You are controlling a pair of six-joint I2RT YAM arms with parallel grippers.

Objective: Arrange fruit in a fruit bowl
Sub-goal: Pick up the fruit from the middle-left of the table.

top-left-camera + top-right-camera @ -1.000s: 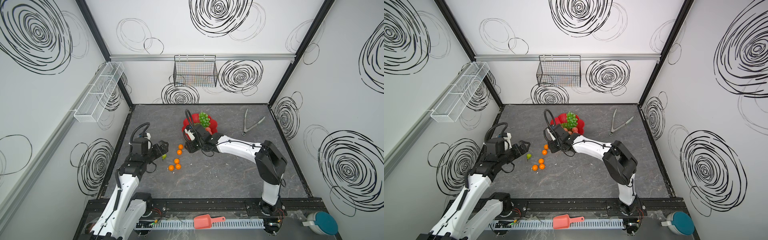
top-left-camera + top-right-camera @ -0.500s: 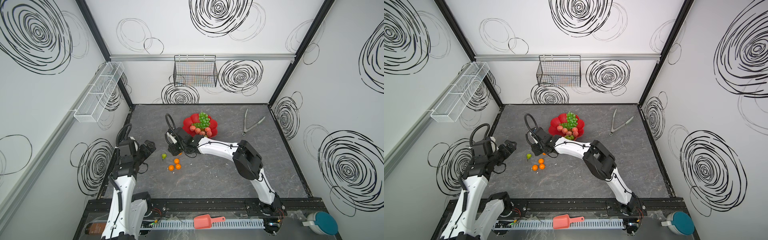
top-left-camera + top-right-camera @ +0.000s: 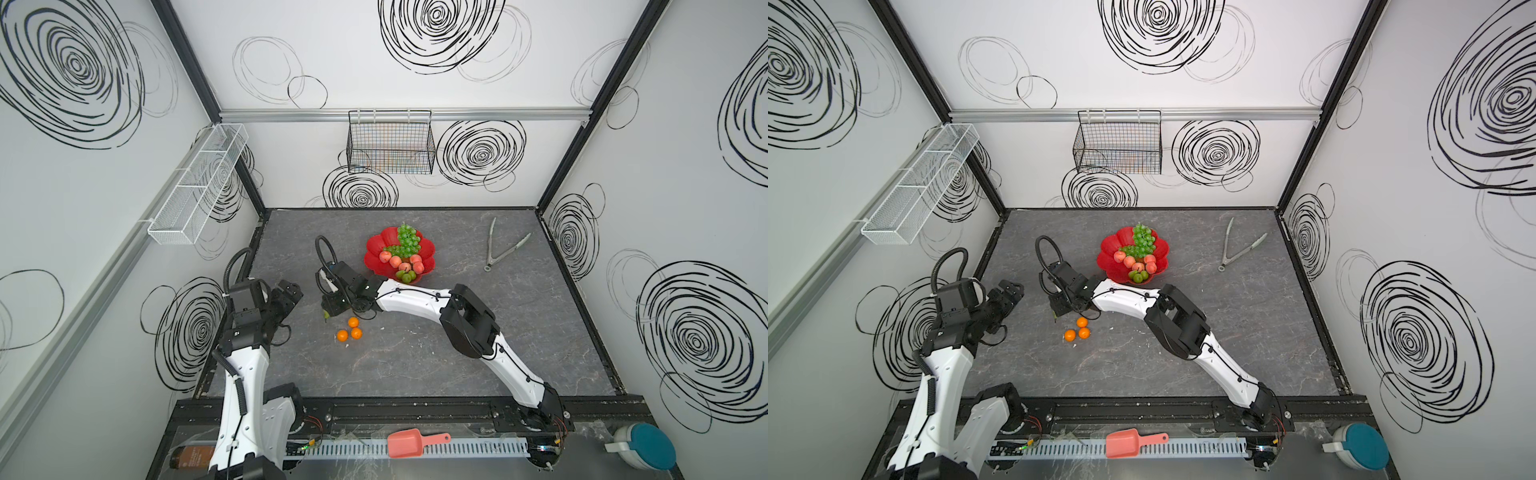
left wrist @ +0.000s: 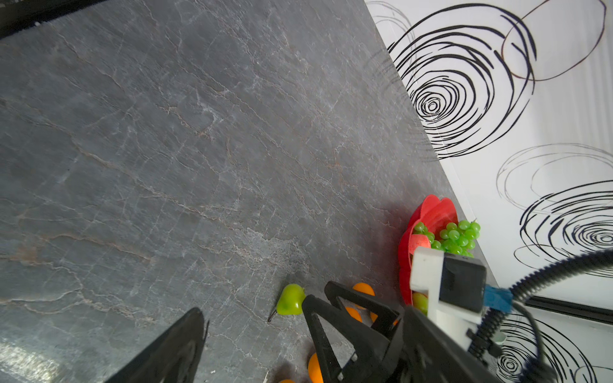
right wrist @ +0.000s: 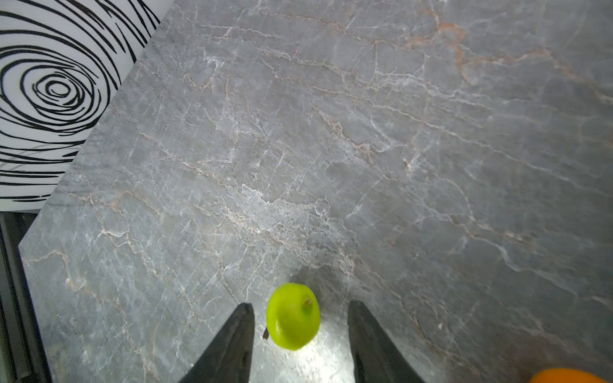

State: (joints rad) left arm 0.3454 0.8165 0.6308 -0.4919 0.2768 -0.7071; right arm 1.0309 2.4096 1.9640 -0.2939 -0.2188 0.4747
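My two top eyes sit side by side, high up over the front of the bench [image 3: 415, 365]. They look down and toward the back wall. They are far off, so both top views show nearly the same thing: the whole bench, both my arms, and the fruit bowl [image 3: 376, 249] just above the middle of the frame. The camera on my right wrist is very close to the bench. It looks down past my right hand [image 5: 300, 305] at a green pear [image 5: 293, 318]. The camera on my left wrist is farther off. It looks across the bench and sees that same pear [image 4: 291, 300], the fruit bowl [image 4: 431, 212] and a wall.
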